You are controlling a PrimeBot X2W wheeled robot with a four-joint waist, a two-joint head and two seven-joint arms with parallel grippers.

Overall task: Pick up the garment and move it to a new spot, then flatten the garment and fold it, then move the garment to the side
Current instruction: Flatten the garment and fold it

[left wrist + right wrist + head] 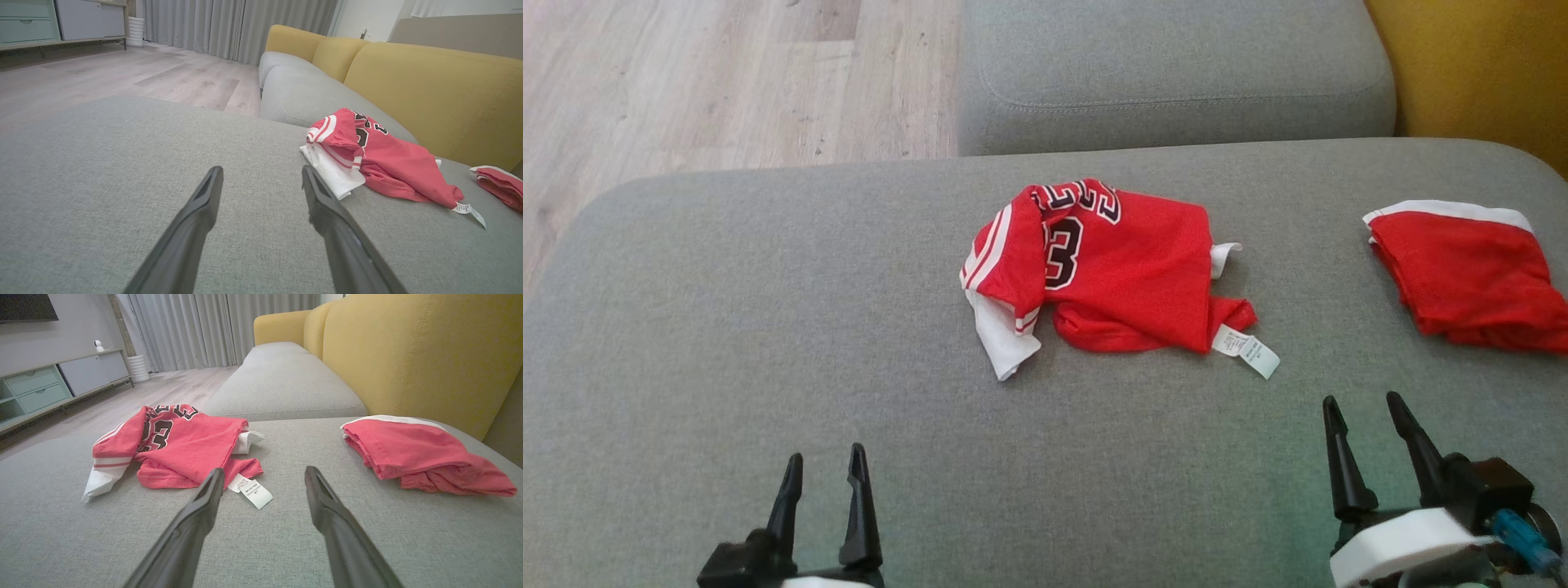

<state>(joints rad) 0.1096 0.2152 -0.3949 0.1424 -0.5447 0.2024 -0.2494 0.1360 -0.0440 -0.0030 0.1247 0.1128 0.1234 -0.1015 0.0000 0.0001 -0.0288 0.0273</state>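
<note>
A crumpled red garment with white trim, black numbers and a white care tag lies bunched in the middle of the grey sofa seat. It also shows as the garment right of my left fingers and the garment ahead-left of my right fingers. My left gripper hovers open near the seat's front edge, well short and left of it. My right gripper stands open in front of the tag, nothing between its fingers.
A second red piece with a white band lies folded at the right of the seat. Yellow backrest cushions rise at the right. Another grey seat cushion lies beyond, and wooden floor to the left.
</note>
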